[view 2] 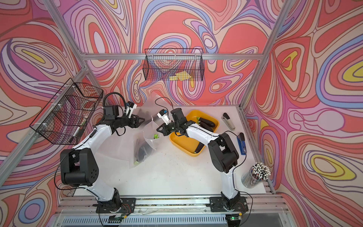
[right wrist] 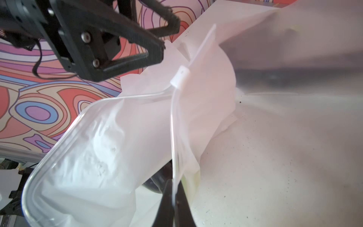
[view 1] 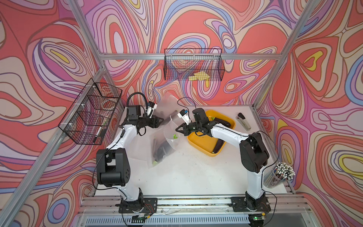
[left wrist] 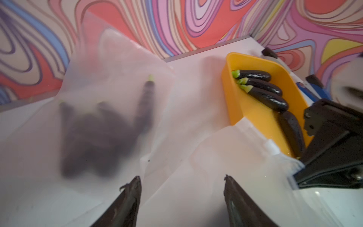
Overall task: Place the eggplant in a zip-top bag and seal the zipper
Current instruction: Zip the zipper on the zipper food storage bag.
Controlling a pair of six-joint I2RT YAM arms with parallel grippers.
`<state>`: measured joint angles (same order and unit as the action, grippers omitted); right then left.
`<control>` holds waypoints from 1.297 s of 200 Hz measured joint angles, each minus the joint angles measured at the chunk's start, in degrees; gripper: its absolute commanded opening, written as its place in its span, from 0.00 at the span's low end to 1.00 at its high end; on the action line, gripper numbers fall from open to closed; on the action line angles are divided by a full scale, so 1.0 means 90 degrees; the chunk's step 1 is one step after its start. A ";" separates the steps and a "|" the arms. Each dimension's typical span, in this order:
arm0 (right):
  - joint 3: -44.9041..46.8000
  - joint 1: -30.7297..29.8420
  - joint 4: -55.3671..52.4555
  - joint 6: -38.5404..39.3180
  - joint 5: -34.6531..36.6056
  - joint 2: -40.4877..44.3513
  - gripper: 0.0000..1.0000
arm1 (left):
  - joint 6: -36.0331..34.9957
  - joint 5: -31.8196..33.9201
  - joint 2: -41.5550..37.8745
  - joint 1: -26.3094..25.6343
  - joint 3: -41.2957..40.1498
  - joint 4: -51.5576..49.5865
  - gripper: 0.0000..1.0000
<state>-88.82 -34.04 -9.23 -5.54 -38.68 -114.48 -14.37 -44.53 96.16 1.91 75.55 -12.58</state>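
One frosted, crinkly plastic bag (right wrist: pixel 117 137) pinched in right jaws.

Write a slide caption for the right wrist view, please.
Right hand pinches the zip-top bag by its rim; white slider partway along; left hand open.

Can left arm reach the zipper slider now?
Probably yes: the left gripper hangs open beside the slider, nothing between them, and the right gripper pinches the bag by its zipper edge.
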 measured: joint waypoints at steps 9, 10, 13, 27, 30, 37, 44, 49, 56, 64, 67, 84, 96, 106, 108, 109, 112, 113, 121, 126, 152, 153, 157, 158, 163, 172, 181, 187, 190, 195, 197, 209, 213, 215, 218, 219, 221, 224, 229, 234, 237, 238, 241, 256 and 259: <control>-0.0061 0.0032 -0.0078 0.0172 -0.0151 -0.0022 0.04 | -0.0272 -0.0347 0.0109 -0.0012 0.0226 -0.0063 0.66; -0.0066 0.0034 -0.0083 0.0182 -0.0160 -0.0024 0.03 | -0.0294 -0.0374 0.0117 -0.0012 0.0238 -0.0070 0.67; -0.0080 0.0049 -0.0104 0.0231 -0.0204 -0.0029 0.03 | -0.0376 -0.0483 0.0131 -0.0015 0.0274 -0.0092 0.67; -0.0192 0.0131 -0.0238 0.0517 -0.0474 -0.0090 0.04 | -0.0714 -0.0901 0.0138 -0.0041 0.0211 -0.0092 0.67; -0.0223 0.0155 -0.0277 0.0573 -0.0529 -0.0107 0.04 | -0.0772 -0.0969 0.0136 -0.0041 0.0177 -0.0070 0.67; -0.0333 0.0204 -0.0391 0.0729 -0.0673 -0.0170 0.04 | -0.0906 -0.1132 0.0136 -0.0049 0.0083 -0.0015 0.67; -0.0466 0.0253 -0.0532 0.0894 -0.0792 -0.0243 0.04 | -0.1027 -0.1263 0.0138 -0.0049 -0.0010 0.0019 0.67; -0.0585 0.0289 -0.0653 0.1042 -0.0874 -0.0301 0.05 | -0.1144 -0.1370 0.0143 -0.0051 -0.0070 0.0022 0.68; -0.0784 0.0333 -0.0862 0.1241 -0.0984 -0.0393 0.05 | -0.1309 -0.1496 0.0165 -0.0051 -0.0112 0.0015 0.68; -0.1015 0.0369 -0.1105 0.1469 -0.1081 -0.0500 0.06 | -0.1491 -0.1637 0.0211 -0.0053 -0.0109 0.0015 0.68; -0.1098 0.0379 -0.1180 0.1557 -0.1112 -0.0534 0.06 | -0.1562 -0.1685 0.0236 -0.0053 -0.0104 0.0017 0.68; -0.1617 0.0430 -0.1695 0.2047 -0.1280 -0.0777 0.06 | -0.1906 -0.1926 0.0364 -0.0053 -0.0029 0.0027 0.69; -0.1931 0.0440 -0.2035 0.2331 -0.1372 -0.0933 0.06 | -0.2093 -0.2047 0.0483 -0.0053 0.0051 0.0046 0.68; -0.2178 0.0440 -0.2285 0.2528 -0.1455 -0.1064 0.06 | -0.2225 -0.2120 0.0597 -0.0053 0.0134 0.0061 0.68; -0.2229 0.0440 -0.2339 0.2572 -0.1469 -0.1090 0.06 | -0.2251 -0.2137 0.0634 -0.0056 0.0153 0.0063 0.68; -0.2244 0.0440 -0.2356 0.2582 -0.1472 -0.1098 0.06 | -0.2259 -0.2144 0.0641 -0.0058 0.0158 0.0063 0.68; -0.2312 0.0440 -0.2426 0.2635 -0.1489 -0.1137 0.06 | -0.2293 -0.2161 0.0675 -0.0061 0.0182 0.0070 0.68; -0.2324 0.0440 -0.2436 0.2645 -0.1494 -0.1144 0.06 | -0.2300 -0.2166 0.0687 -0.0061 0.0185 0.0073 0.68; -0.2419 0.0440 -0.2552 0.2752 -0.1525 -0.1207 0.06 | -0.2387 -0.2208 0.0789 -0.0068 0.0223 0.0100 0.68; -0.2448 0.0440 -0.2618 0.2807 -0.1545 -0.1229 0.06 | -0.2424 -0.2220 0.0840 -0.0080 0.0226 0.0117 0.68; -0.2574 0.0440 -0.2963 0.3028 -0.1705 -0.1314 0.06 | -0.2754 -0.2215 0.1030 -0.0194 0.0238 0.0126 0.68; -0.2582 0.0440 -0.2975 0.3038 -0.1707 -0.1316 0.06 | -0.2766 -0.2215 0.1032 -0.0199 0.0238 0.0126 0.68; -0.2650 0.0440 -0.3070 0.3077 -0.1729 -0.1345 0.06 | -0.2817 -0.2212 0.1044 -0.0223 0.0243 0.0126 0.68; -0.2659 0.0440 -0.3087 0.3084 -0.1732 -0.1348 0.06 | -0.2827 -0.2212 0.1044 -0.0226 0.0243 0.0129 0.68; -0.2744 0.0440 -0.3181 0.3145 -0.1756 -0.1389 0.05 | -0.2878 -0.2203 0.1054 -0.0248 0.0245 0.0141 0.68; -0.2885 0.0440 -0.3313 0.3235 -0.1761 -0.1450 0.05 | -0.2907 -0.2161 0.1056 -0.0277 0.0245 0.0197 0.68; -0.2992 0.0440 -0.3456 0.3349 -0.1758 -0.1491 0.05 | -0.2924 -0.2110 0.1054 -0.0282 0.0250 0.0274 0.67; -0.3031 0.0440 -0.3546 0.3412 -0.1758 -0.1508 0.05 | -0.2968 -0.2059 0.1054 -0.0272 0.0270 0.0282 0.67; -0.3050 0.0440 -0.3594 0.3444 -0.1761 -0.1513 0.05 | -0.3021 -0.2038 0.1056 -0.0260 0.0289 0.0255 0.67; -0.3065 0.0440 -0.3667 0.3504 -0.1758 -0.1520 0.06 | -0.3152 -0.2001 0.1073 -0.0248 0.0367 0.0124 0.66; -0.3065 0.0440 -0.3689 0.3517 -0.1758 -0.1520 0.06 | -0.3189 -0.2001 0.1081 -0.0245 0.0393 0.0075 0.66; -0.3070 0.0440 -0.3869 0.3645 -0.1763 -0.1520 0.06 | -0.3604 -0.2013 0.1180 -0.0216 0.0743 -0.0401 0.67; -0.3072 0.0440 -0.3929 0.3689 -0.1761 -0.1520 0.06 | -0.3745 -0.2025 0.1217 -0.0211 0.0869 -0.0554 0.67; -0.3075 0.0440 -0.3956 0.3716 -0.1763 -0.1520 0.06 | -0.3844 -0.2038 0.1241 -0.0209 0.0950 -0.0658 0.67; -0.3079 0.0440 -0.3993 0.3742 -0.1763 -0.1523 0.06 | -0.3959 -0.2057 0.1260 -0.0206 0.1047 -0.0780 0.68; -0.3084 0.0440 -0.4017 0.3764 -0.1766 -0.1523 0.06 | -0.3997 -0.2057 0.1265 -0.0206 0.1069 -0.0814 0.68; -0.3099 0.0440 -0.4056 0.3796 -0.1766 -0.1530 0.05 | -0.4114 -0.2059 0.1282 -0.0206 0.1134 -0.0906 0.68; -0.3123 0.0440 -0.4107 0.3830 -0.1775 -0.1540 0.05 | -0.4231 -0.2072 0.1292 -0.0209 0.1205 -0.1018 0.69; -0.3189 0.0440 -0.4197 0.3908 -0.1792 -0.1564 0.05 | -0.4456 -0.2076 0.1294 -0.0216 0.1280 -0.1183 0.69; -0.3274 0.0440 -0.4282 0.3993 -0.1812 -0.1600 0.05 | -0.4711 -0.2079 0.1294 -0.0231 0.1343 -0.1394 0.69; -0.3320 0.0440 -0.4320 0.4027 -0.1817 -0.1620 0.05 | -0.4850 -0.2084 0.1292 -0.0245 0.1367 -0.1506 0.69; -0.3330 0.0440 -0.4328 0.4036 -0.1819 -0.1625 0.05 | -0.4915 -0.2084 0.1292 -0.0250 0.1382 -0.1562 0.69; -0.3383 0.0440 -0.4367 0.4097 -0.1824 -0.1639 0.05 | -0.5066 -0.2084 0.1292 -0.0265 0.1401 -0.1678 0.69; -0.3555 0.0442 -0.4549 0.4296 -0.1838 -0.1678 0.05 | -0.5600 -0.2062 0.1307 -0.0328 0.1423 -0.2113 0.71; -0.3580 0.0442 -0.4583 0.4333 -0.1838 -0.1678 0.05 | -0.5690 -0.2055 0.1311 -0.0340 0.1423 -0.2195 0.71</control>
<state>-121.03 -30.06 -50.48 33.45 -55.22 -129.58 -65.58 -63.02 107.96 -1.15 88.36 -32.34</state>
